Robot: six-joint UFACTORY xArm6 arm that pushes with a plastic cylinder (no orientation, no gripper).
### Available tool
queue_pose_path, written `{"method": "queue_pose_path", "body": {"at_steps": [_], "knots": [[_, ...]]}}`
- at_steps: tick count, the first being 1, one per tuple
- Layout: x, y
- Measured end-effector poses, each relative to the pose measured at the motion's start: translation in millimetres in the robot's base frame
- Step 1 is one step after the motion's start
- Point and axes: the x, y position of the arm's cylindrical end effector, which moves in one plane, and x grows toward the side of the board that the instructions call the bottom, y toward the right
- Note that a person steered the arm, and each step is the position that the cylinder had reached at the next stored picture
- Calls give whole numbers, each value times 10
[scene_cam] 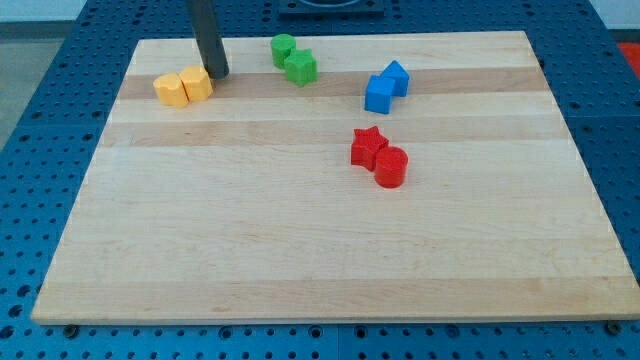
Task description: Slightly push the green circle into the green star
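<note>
Wooden table (300,250). Tip (219,74) at top left, touching right edge of yellow pair (184,86). No jaws on end effector: bare rod, grasping nothing. Green circle (283,48) near top centre, touching green star (301,68), star just below-right. Best approach: swing round to circle's upper-left side, nudge briefly toward star, stop early. Rod's upper part cut off by frame. Yellow shapes hard to tell.
</note>
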Motion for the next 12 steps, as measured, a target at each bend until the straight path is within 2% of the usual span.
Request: {"method": "queue_pose_path", "body": {"at_steps": [3,5,6,9,12], "knots": [[-698,470],[-689,1041],[-688,1126],[-672,1014],[-425,1010]]}}
